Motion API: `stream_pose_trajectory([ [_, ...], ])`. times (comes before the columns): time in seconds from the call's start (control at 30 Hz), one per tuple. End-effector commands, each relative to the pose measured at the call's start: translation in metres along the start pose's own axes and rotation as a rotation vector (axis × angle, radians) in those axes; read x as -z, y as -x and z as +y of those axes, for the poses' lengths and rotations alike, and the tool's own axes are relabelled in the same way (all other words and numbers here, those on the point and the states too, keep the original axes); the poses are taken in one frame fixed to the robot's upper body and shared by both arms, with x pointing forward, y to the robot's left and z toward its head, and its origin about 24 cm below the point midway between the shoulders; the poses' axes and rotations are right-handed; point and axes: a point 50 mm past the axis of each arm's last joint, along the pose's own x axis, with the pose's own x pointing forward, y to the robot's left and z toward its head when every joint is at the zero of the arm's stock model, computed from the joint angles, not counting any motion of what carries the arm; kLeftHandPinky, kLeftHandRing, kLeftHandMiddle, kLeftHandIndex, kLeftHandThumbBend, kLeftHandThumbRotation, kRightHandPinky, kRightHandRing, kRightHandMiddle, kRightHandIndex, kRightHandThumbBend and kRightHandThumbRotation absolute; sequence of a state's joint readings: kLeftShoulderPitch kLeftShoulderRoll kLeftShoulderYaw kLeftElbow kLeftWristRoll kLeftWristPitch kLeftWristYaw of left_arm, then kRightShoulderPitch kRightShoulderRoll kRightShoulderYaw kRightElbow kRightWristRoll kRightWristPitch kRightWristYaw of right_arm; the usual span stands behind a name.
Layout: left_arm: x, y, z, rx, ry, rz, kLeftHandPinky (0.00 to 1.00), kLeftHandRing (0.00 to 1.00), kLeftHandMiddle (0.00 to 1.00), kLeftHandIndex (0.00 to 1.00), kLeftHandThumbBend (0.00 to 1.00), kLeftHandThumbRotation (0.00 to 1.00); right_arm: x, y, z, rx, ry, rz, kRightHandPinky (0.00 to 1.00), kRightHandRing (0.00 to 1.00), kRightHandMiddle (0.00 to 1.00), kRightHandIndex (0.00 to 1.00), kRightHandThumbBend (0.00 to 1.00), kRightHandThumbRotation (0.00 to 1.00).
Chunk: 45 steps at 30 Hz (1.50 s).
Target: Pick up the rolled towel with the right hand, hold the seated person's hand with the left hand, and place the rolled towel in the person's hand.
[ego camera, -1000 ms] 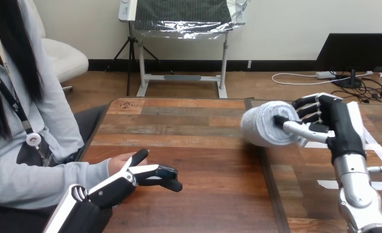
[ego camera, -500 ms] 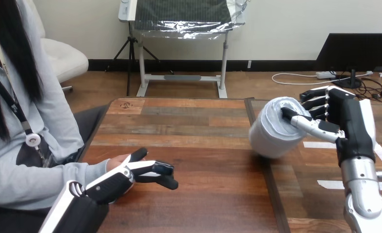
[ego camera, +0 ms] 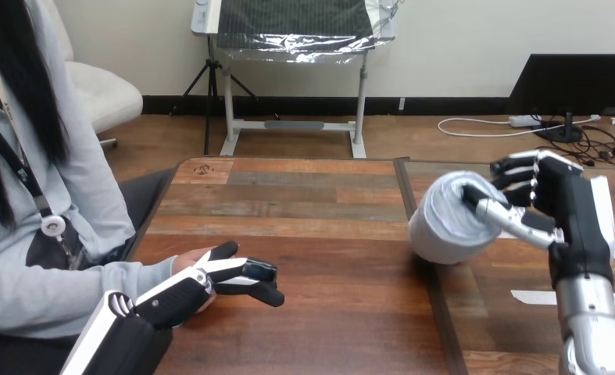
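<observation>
While the right hand (ego camera: 573, 215) stands upright at about 3 o'clock in the head view, its fingers (ego camera: 520, 169) and thumb (ego camera: 515, 221) are curled round the rolled towel (ego camera: 448, 219) and grip it. The towel is a pale grey-white roll that sits at 9 o'clock from that hand's palm, tilted, with one round end turned toward the hand. The thumb lies across this end, and the fingers curl round the far side at about 2 o'clock. The roll's lower end is close above the desk (ego camera: 327, 203); whether it touches the wood cannot be told.

At about 7 o'clock in the view, the left hand (ego camera: 180, 295) reaches in low over the near left part of the desk. Its fingers (ego camera: 251, 281) stretch out almost straight toward 3 o'clock, and its thumb (ego camera: 224, 251) points toward 1 o'clock, so this hand is open. The person's hand (ego camera: 188, 262) comes out of a grey sleeve (ego camera: 85, 285) and shows just at 11 o'clock from the left hand's back, right against it. Nothing shows the robot's fingers closing round it. The towel and the person's hand are well apart, with bare wood between them. Strips of white tape (ego camera: 532, 297) lie on the desk at 5 o'clock from the towel.
</observation>
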<state>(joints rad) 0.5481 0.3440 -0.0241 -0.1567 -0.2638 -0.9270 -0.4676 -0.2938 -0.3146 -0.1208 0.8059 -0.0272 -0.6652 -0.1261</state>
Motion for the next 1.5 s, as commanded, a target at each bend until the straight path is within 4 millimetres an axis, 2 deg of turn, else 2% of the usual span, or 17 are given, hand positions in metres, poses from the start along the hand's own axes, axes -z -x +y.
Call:
stream_pose_trajectory([
  [0.0,-0.004,-0.008,0.005,0.013,-0.016,-0.048,0.94,0.73,0.67,0.74,0.86,0.51,-0.014,0.0,0.0,0.013,-0.002,-0.072,0.34,0.39,0.46,0.49,0.73,0.0],
  [0.6,-0.001,-0.013,0.002,0.001,-0.005,-0.068,0.95,0.72,0.67,0.73,0.87,0.52,-0.002,0.027,-0.004,-0.061,0.102,0.001,0.33,0.38,0.45,0.5,0.73,0.0],
  [1.47,0.002,-0.019,0.002,0.029,-0.002,-0.073,0.95,0.71,0.68,0.73,0.87,0.53,0.002,0.026,0.0,-0.143,0.198,0.064,0.36,0.4,0.47,0.52,0.75,0.0],
])
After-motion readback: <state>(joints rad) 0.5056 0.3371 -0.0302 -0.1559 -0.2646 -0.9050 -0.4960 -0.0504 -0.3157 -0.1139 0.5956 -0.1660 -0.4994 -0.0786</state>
